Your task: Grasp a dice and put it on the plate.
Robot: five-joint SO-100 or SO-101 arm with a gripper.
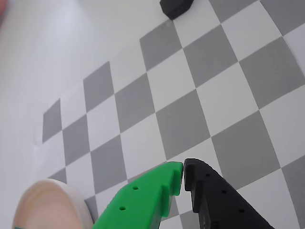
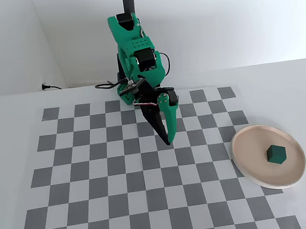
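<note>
The claw is sitting nearest the wrist camera, its green and black fingers pressed together with nothing between them. In the fixed view the table is carrying a grey-and-white checker mat, and the green arm is standing at the mat's far edge, pointing the claw down over the middle squares. The plate is lying at the mat's right edge, well apart from the claw; its rim is showing at the wrist view's bottom left. The dice is resting on the plate, right of the claw and nearer the camera.
</note>
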